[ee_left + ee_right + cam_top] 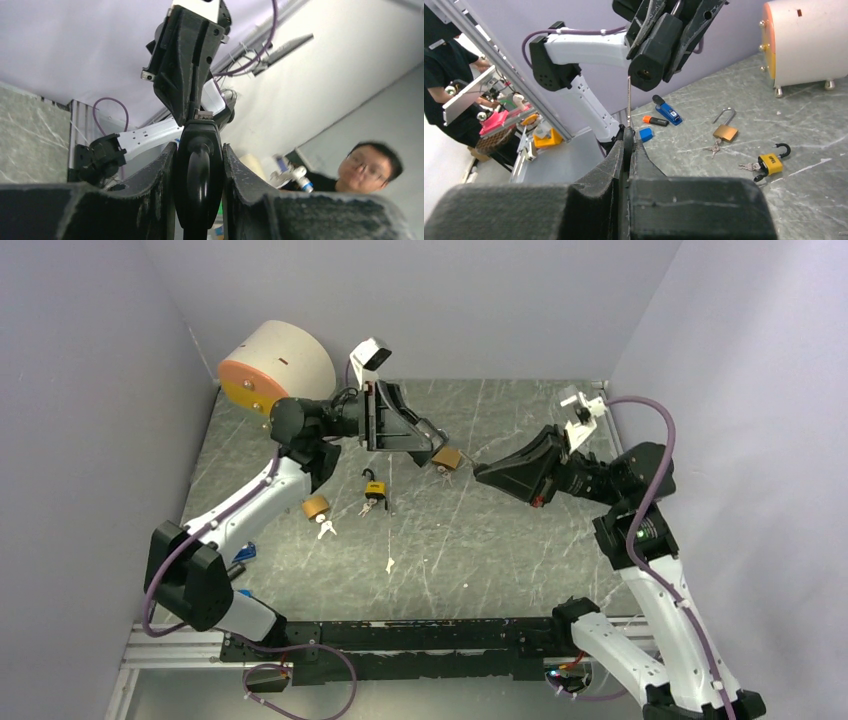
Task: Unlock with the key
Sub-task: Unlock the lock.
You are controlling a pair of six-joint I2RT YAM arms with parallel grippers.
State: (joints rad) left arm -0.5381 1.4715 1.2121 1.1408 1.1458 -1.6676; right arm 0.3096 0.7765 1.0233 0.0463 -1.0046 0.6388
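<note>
Clamped in left gripper [199, 155]: padlock [199, 185], backlit. Pinched by right gripper [627, 137] — key [629, 102] (bow hidden), just under padlock. Yellow lock [770, 162] lettering unreadable.

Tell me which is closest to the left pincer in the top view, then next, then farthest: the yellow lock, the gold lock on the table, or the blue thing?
1. The yellow padlock, on the table just down-left of the left pincer.
2. The brass padlock, farther left, beside the left arm.
3. The blue thing, far left, by that arm's elbow.

Lab: lilac-walled robot booth [420, 300], aluminium frame [170, 648].
</note>
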